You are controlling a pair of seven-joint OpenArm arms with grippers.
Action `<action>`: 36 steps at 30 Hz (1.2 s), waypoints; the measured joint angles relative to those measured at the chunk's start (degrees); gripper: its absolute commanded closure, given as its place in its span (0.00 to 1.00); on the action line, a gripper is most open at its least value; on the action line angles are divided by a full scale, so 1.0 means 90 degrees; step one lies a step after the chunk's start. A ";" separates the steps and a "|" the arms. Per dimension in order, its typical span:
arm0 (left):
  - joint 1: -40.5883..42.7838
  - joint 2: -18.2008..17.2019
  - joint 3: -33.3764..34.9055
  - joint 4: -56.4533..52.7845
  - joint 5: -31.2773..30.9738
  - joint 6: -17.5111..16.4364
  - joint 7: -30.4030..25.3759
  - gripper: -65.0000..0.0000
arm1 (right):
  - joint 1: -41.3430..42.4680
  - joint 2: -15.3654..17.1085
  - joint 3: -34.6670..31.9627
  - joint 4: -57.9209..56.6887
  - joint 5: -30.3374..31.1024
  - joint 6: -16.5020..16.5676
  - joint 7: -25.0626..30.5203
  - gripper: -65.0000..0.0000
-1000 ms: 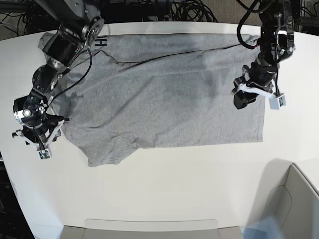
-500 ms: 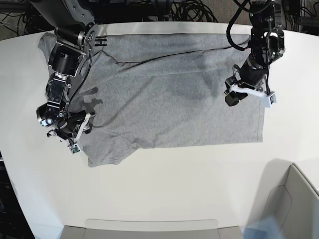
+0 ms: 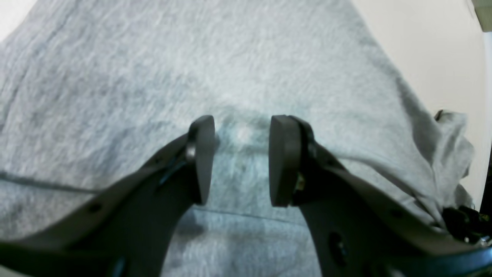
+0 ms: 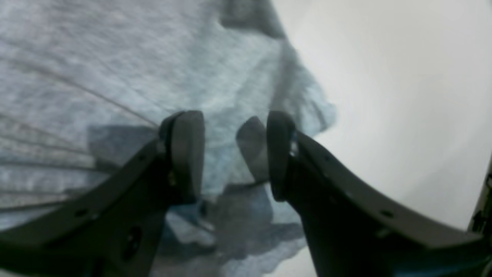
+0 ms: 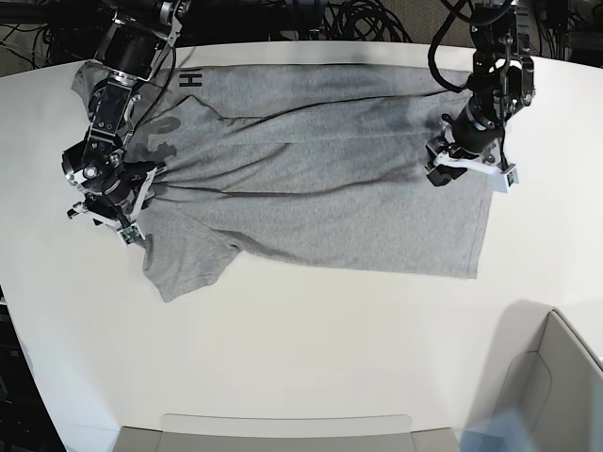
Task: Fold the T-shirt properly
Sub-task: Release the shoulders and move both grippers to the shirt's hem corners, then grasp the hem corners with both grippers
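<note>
The heather-grey T-shirt [image 5: 311, 188] lies spread on the white table, plain side up, with black lettering [image 5: 193, 80] showing at its far left corner. My left gripper [image 5: 443, 168] hovers over the shirt near its right edge. In the left wrist view [image 3: 240, 127] its jaws stand apart over cloth [image 3: 230, 57] lying flat. My right gripper [image 5: 108, 209] hovers over the shirt's left side above the near sleeve. In the right wrist view [image 4: 234, 154] its jaws also stand apart over a cloth edge [image 4: 115, 57]. Long creases run across the shirt between the two grippers.
The white table [image 5: 330, 358] is bare in front of the shirt. A grey bin [image 5: 556, 377] stands at the near right corner and a flat grey tray [image 5: 283, 433] at the near edge. Black cables [image 5: 358, 24] lie behind the table.
Both grippers have moved toward the far edge. The shirt shifted with them: the near hem and left sleeve drew up, and long creases appeared across the body.
</note>
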 measured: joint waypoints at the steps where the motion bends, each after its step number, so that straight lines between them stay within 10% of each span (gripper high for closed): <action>1: -0.0002 -0.0002 -0.0002 0.0000 0.0000 -0.0010 -0.0007 0.63 | 0.0034 -0.0002 0.0000 0.0002 -0.0002 0.0000 -0.0012 0.59; 8: -0.0002 -0.0036 -0.0002 0.0002 -0.0005 -0.0044 -0.0015 0.63 | 0.0525 -0.0053 -0.0005 0.0321 0.1161 0.0000 -0.0090 0.58; 18: 0.0000 -0.0041 0.0000 0.0007 -0.0005 -0.0046 -0.0017 0.63 | 0.2681 0.0335 -0.0010 -0.1756 0.0549 0.0000 -0.0845 0.45; 36: 0.0000 -0.0036 0.0012 0.0007 -0.0005 -0.0046 -0.0015 0.63 | 0.3186 0.0767 -0.0002 -0.5081 0.1129 -0.0260 0.0483 0.44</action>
